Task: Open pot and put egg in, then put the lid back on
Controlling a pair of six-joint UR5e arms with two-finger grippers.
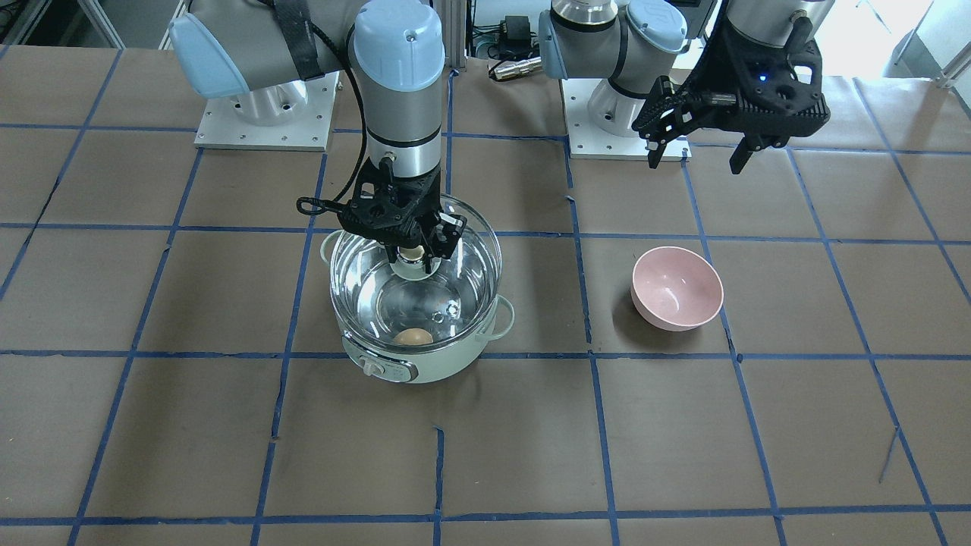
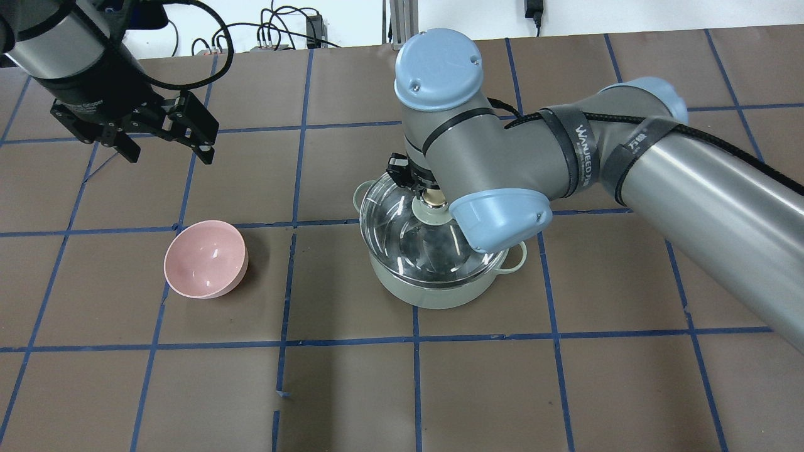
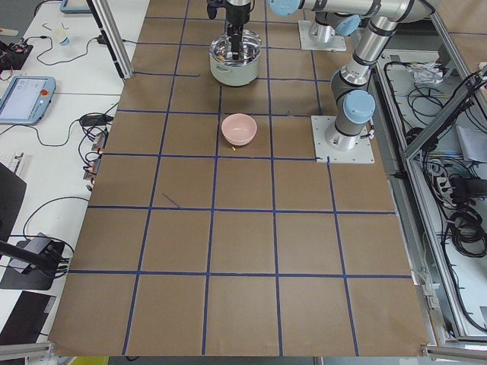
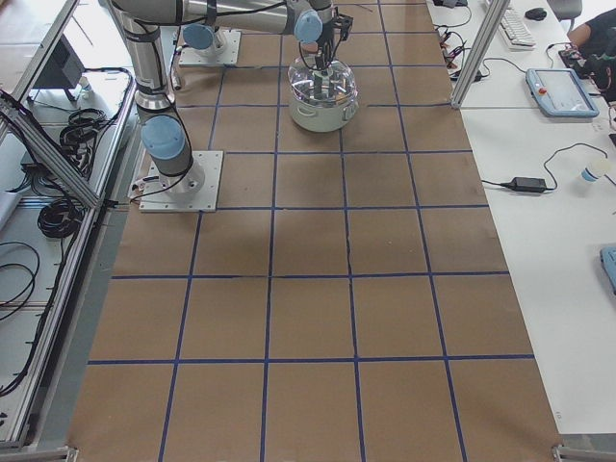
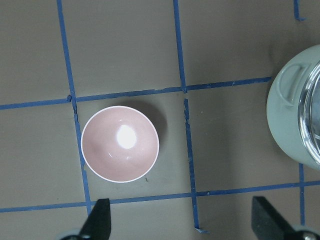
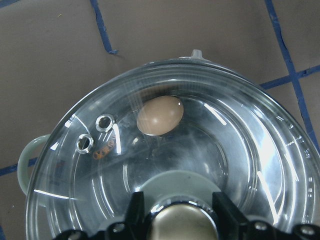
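Note:
The mint-green pot (image 1: 447,365) stands on the table with its dial facing the front. The tan egg (image 1: 413,337) lies inside it on the steel bottom, seen through the glass in the right wrist view (image 6: 160,115). The clear glass lid (image 1: 474,262) sits over the pot's mouth, shifted slightly toward the robot; I cannot tell if it rests on the rim. My right gripper (image 1: 413,259) is shut on the lid's beige knob (image 6: 182,220). My left gripper (image 1: 696,165) is open and empty, high above the table behind the pink bowl.
An empty pink bowl (image 1: 675,288) stands beside the pot on my left side, also below the left wrist camera (image 5: 120,144). The pot's side and a loop handle (image 5: 287,85) show at that view's right edge. Both arm bases stand at the table's back.

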